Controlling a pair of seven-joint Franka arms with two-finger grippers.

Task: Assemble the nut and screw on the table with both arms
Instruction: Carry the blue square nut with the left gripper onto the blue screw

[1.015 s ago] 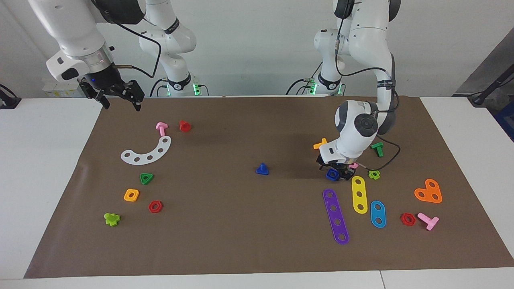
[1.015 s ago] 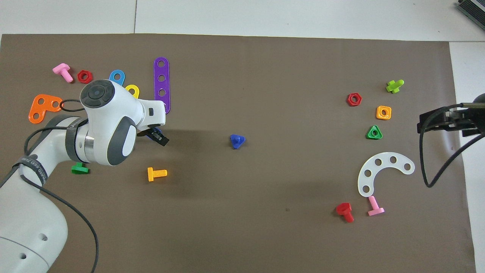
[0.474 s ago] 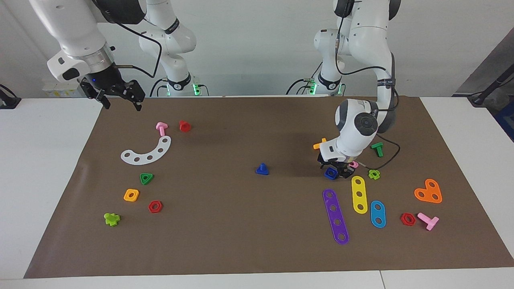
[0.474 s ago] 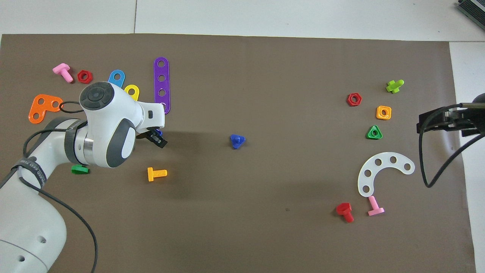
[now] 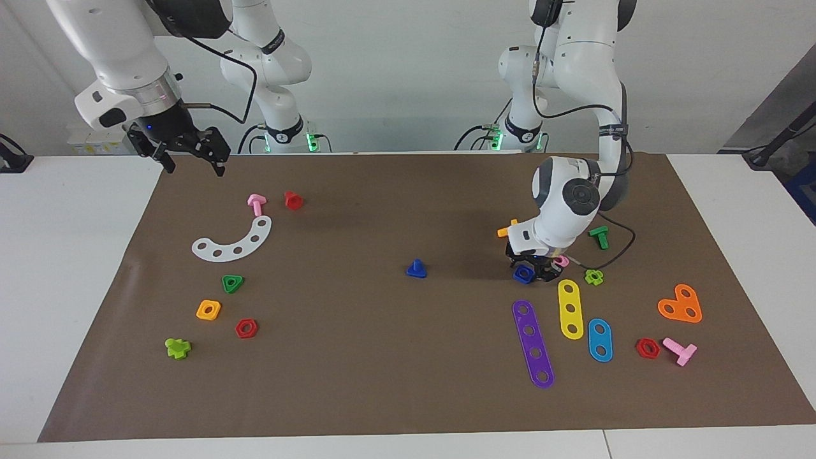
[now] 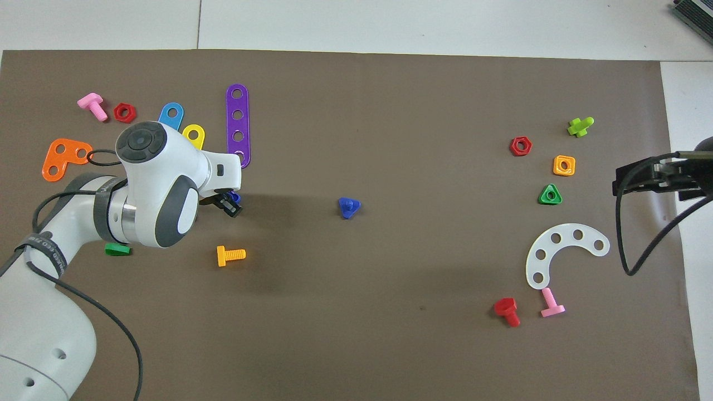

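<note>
The dark blue square nut (image 5: 523,274) lies on the brown mat (image 5: 382,357) toward the left arm's end of the table. My left gripper (image 5: 531,272) is down at the mat and closing around the nut, whose edge peeks out under the wrist in the overhead view (image 6: 235,196). The dark blue screw (image 5: 415,269) stands head-down, stem up, near the middle of the mat (image 6: 348,207). My right gripper (image 5: 191,153) hangs open and empty over the mat's edge at the right arm's end, waiting.
Close around the left gripper lie a pink nut (image 5: 561,261), an orange bolt (image 5: 508,228), a light green cross piece (image 5: 593,276), a yellow strip (image 5: 570,308) and a purple strip (image 5: 533,343). A white arc (image 5: 234,241) and several small parts lie toward the right arm's end.
The left gripper's fingers have drawn in around the blue nut, and nut and hand have shifted slightly. The right arm has barely moved.
</note>
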